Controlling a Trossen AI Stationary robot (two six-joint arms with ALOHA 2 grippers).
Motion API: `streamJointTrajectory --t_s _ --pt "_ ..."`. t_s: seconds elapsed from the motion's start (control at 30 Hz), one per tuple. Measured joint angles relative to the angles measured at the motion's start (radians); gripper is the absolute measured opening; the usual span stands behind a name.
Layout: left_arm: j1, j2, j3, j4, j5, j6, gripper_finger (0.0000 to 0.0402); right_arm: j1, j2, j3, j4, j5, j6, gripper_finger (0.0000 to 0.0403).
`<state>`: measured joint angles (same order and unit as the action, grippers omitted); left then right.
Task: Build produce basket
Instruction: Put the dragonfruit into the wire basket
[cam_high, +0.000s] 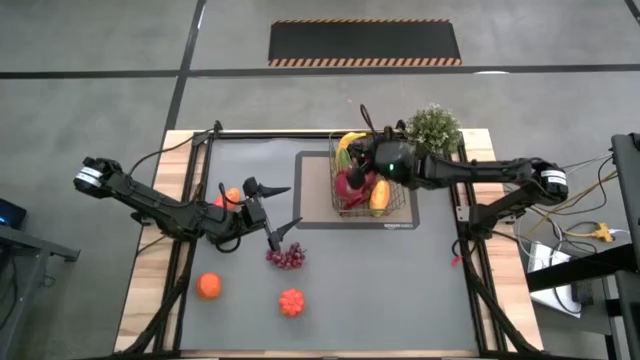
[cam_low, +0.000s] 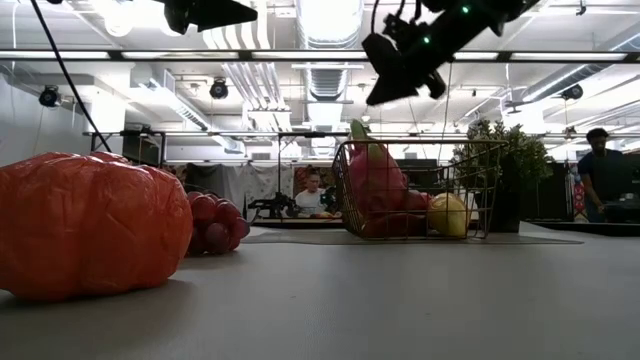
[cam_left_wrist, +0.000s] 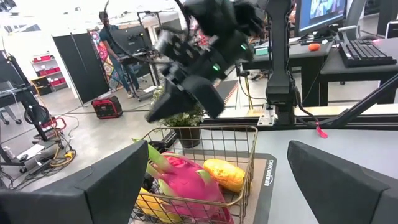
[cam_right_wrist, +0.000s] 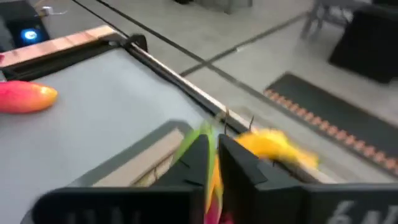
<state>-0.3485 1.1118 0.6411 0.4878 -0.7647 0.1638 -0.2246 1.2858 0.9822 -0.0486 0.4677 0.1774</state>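
Grey desk (cam_high: 400, 280) carries the basket (cam_high: 362, 182) on its mat (cam_high: 312, 190), holding dragon fruit (cam_left_wrist: 189, 183), with the right end effector (cam_high: 368, 152) clenched empty above it, the left end effector (cam_high: 272, 212) spread wide above the grapes (cam_high: 286, 257).

right gripper (cam_low: 385, 75) hangs shut just above the basket (cam_low: 480, 190) with the dragon fruit (cam_low: 378, 185) and mango (cam_low: 448, 213) inside, grapes (cam_low: 212, 222) well off sideways.
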Motion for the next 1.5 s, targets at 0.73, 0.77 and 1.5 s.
streamJointTrajectory --t_s 0.73,0.77,1.5 --pt "0.0 0.0 -0.009 0.001 0.0 -0.002 0.0366 -0.153 0.119 0.114 -0.124 -0.448 -0.248 0.0008" --pt "0.0 0.0 -0.009 0.001 0.0 -0.002 0.0366 -0.151 0.114 0.117 -0.148 -0.451 -0.244 0.0008" --pt "0.0 0.001 -0.009 -0.005 0.0 0.0 0.0366 0.026 0.121 0.089 -0.282 -0.314 -0.202 0.0008"
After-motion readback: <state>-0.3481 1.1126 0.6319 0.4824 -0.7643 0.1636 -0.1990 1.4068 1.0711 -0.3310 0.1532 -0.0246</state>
